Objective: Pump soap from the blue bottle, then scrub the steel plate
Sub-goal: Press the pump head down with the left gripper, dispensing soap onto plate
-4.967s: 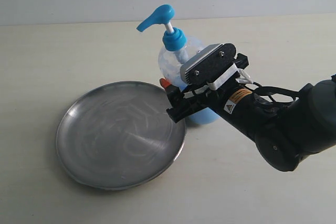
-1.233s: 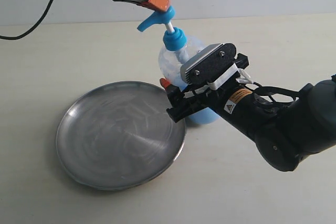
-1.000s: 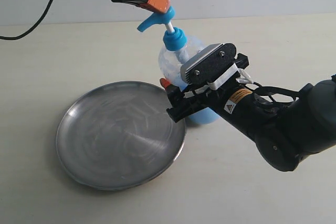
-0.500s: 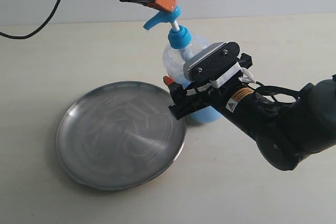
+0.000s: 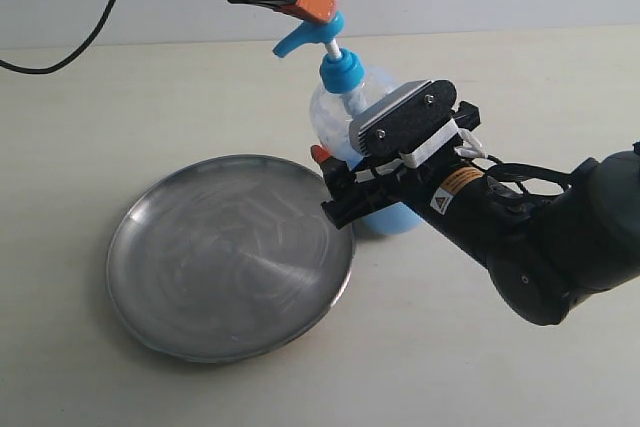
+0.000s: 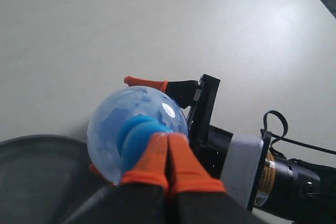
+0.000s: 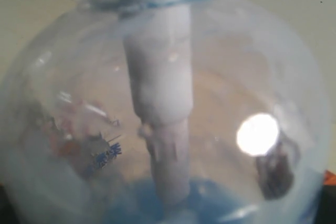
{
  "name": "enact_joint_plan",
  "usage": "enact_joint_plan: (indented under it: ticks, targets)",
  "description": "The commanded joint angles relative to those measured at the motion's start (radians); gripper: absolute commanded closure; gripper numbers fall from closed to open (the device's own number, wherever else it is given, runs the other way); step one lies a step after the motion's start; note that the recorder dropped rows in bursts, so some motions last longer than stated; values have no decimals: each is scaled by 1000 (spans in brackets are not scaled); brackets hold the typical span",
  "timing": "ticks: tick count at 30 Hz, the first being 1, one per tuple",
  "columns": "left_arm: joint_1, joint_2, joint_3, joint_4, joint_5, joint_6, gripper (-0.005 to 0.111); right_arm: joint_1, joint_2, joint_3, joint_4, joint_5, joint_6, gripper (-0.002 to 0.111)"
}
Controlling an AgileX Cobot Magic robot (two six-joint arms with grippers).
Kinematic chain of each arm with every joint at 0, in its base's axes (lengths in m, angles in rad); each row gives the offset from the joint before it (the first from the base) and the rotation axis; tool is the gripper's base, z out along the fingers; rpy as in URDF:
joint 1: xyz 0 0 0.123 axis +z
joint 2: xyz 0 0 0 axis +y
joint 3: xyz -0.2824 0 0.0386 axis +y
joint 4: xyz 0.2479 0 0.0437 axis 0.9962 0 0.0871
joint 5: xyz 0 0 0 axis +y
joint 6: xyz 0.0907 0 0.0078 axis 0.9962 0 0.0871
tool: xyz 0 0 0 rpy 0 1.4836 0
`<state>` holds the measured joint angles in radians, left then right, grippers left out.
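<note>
- Bracing the blue bottle (image 5: pixel 336 115), a tall clear plastic pump bottle with a bright blue collar, is the job of your right gripper (image 5: pixel 338 185). Its wide-set jaws clasp the round body from both sides, so a push from above should not tip or slide it.
- Your left gripper (image 6: pixel 168 153) has its orange fingers pressed together, holding nothing. They rest on the blue pump head (image 5: pixel 312 31) as a blunt pusher.
- The bottle stands on the pale table (image 5: pixel 120 117), just beside the rim of the round, shallow, shiny grey steel plate (image 5: pixel 200 267). Its spout is turned toward the plate, but you cannot tell from this angle whether it truly overhangs the rim.
- Light blue soap (image 7: pixel 131 203) sits low in the bottle. None shows on the plate, so pumping looks not yet done.
</note>
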<state>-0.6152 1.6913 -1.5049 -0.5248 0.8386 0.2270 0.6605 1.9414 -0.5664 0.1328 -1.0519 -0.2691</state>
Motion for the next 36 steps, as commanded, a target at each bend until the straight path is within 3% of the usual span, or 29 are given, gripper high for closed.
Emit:
enact_joint_plan:
  ticks: [1, 10, 36]
  targets:
    - [-14, 31, 13, 24, 60, -2, 107, 2, -22, -8, -77, -66, 6, 108]
    - [-14, 31, 76, 28, 50, -2, 107, 2, -22, -8, -88, -71, 8, 108]
    - [-14, 135, 96, 7, 46, -1, 107, 2, -22, -8, -90, -71, 15, 108]
